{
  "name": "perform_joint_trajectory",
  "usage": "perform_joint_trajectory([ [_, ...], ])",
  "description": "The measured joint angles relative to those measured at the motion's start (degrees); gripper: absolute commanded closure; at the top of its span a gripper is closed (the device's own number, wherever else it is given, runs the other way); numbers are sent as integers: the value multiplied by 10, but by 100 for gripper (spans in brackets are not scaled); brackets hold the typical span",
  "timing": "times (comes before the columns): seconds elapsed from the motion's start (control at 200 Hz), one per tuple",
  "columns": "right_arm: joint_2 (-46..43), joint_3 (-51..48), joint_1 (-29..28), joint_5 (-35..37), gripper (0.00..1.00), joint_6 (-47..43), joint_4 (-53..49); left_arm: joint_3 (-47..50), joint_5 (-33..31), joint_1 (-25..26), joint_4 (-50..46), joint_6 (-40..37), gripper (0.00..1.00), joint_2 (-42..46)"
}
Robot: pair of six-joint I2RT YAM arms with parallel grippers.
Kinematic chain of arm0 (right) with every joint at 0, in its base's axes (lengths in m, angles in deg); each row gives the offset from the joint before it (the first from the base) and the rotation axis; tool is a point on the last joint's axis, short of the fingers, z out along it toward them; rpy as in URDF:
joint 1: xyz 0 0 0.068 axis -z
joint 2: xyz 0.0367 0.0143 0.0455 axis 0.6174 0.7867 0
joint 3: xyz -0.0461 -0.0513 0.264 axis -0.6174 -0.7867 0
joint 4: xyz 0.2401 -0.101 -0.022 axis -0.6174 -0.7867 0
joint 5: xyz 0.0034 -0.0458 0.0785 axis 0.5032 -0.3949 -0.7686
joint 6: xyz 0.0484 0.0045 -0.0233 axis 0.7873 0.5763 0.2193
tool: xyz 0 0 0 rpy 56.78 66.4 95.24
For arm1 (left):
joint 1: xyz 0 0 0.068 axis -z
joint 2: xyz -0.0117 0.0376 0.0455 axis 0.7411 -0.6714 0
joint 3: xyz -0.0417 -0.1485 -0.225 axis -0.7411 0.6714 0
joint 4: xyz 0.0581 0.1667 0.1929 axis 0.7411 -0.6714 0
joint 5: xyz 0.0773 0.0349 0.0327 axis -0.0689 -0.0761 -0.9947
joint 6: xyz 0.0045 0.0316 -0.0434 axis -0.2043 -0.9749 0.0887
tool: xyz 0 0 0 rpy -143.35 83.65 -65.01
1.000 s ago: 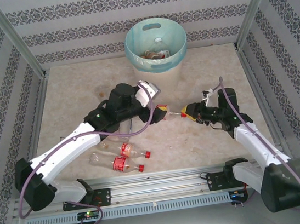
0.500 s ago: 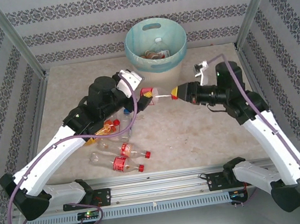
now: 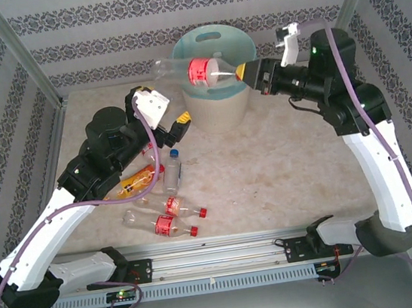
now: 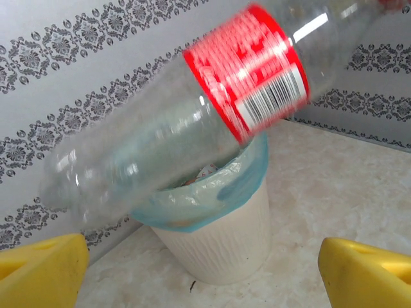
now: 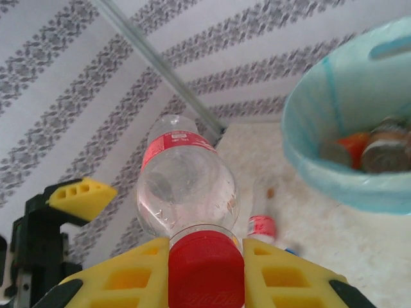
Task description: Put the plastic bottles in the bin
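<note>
"Right gripper (image 3: 244, 71) was clamped shut on the red cap (image 5: 205, 274) of a clear red-labelled bottle (image 3: 199, 70), wasn't it?"

"It was. That bottle hung nearly level in the air, its base pointing left, over the mouth of the bin (image 3: 219, 110). The bin stood at the middle of the far edge of the worktop (image 3: 291, 165)."

"And the left gripper (image 3: 178, 123)?"

"Its yellow fingers (image 4: 363, 273) stood wide apart with nothing between them, near the bin's left side. From its wrist camera the held bottle showed slanting above the turquoise liner (image 4: 212, 192) folded over the rim."

"Was anything inside the bin?"

"The right wrist view showed a few binned bottles (image 5: 379, 144) lying in the liner, with something orange beside them."

"What was lying on the worktop?"

"Five bottles lay toward the near left corner, beside the left arm. An orange-labelled bottle (image 3: 139, 180) lay just beside a blue-capped bottle (image 3: 172, 170). Closer to the near edge, a red-capped pair (image 3: 169, 204) with red labels lay side by side."
</note>
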Motion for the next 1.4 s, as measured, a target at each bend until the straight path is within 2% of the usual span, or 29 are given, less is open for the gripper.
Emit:
perform_joint_trajectory([
  [0.13,39,86,0,70,94,-50,-55,0,3,0,0,0,7,-3],
  [0.275,118,226,0,155,93,-106,-151,0,11,0,0,0,7,-14],
  [0.45,269,476,0,227,92,-162,-304,7,17,-1,0,0,7,-23],
  [0.505,302,522,0,239,92,-174,-333,11,18,-1,0,0,7,-25],
  [0.774,332,502,0,280,86,-205,-400,34,28,-1,1,2,7,-27],
  [1.164,409,525,-6,285,82,-234,-382,43,35,-9,3,10,7,-35],
  [1.354,427,535,-7,282,64,-240,-366,47,35,-9,10,12,6,-35],
  [1.404,428,534,-7,280,62,-241,-361,47,37,-9,11,13,6,-36],
])
